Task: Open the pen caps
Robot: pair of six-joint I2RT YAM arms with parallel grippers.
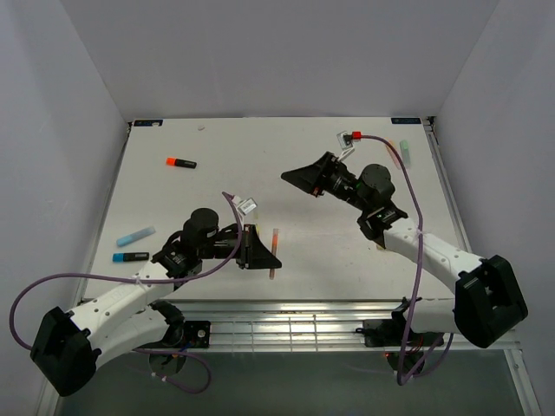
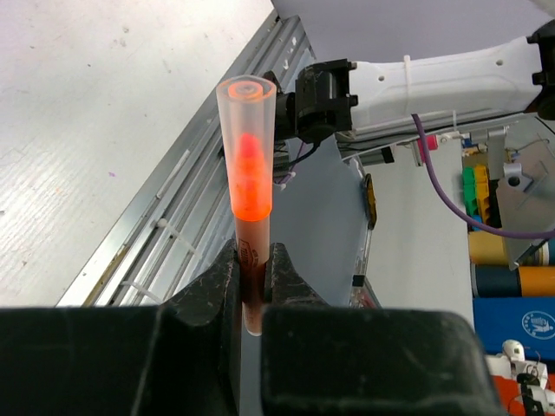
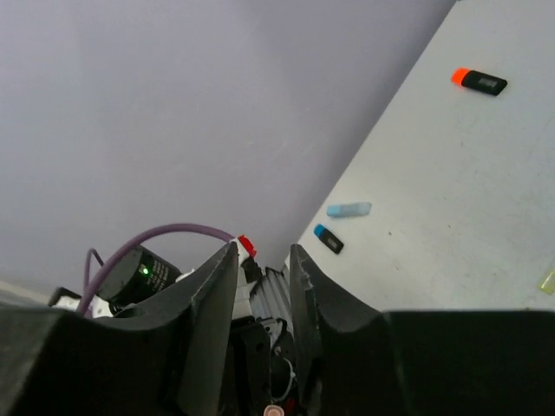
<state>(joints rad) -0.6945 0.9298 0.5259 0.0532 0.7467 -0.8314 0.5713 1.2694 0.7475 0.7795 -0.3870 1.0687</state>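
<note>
My left gripper (image 2: 253, 256) (image 1: 263, 251) is shut on the lower shaft of a slim orange pen (image 2: 249, 186) (image 1: 275, 236). The pen stands up between the jaws, and its clear translucent cap (image 2: 247, 113) shows the orange tip inside. My right gripper (image 3: 263, 251) (image 1: 288, 177) hangs raised above mid-table, its jaws apart with nothing between them. A black pen with an orange cap (image 1: 170, 160) (image 3: 459, 76) lies far left. A black pen with a blue cap (image 1: 117, 257) (image 3: 319, 230) lies near the left edge.
A pale blue pen (image 1: 136, 235) (image 3: 349, 209) lies beside the blue-capped one. A pastel green pen (image 1: 404, 149) rests at the far right by the table's edge. A yellow piece (image 3: 548, 282) shows at the right wrist view's border. Metal rails (image 1: 286, 316) run along the near edge.
</note>
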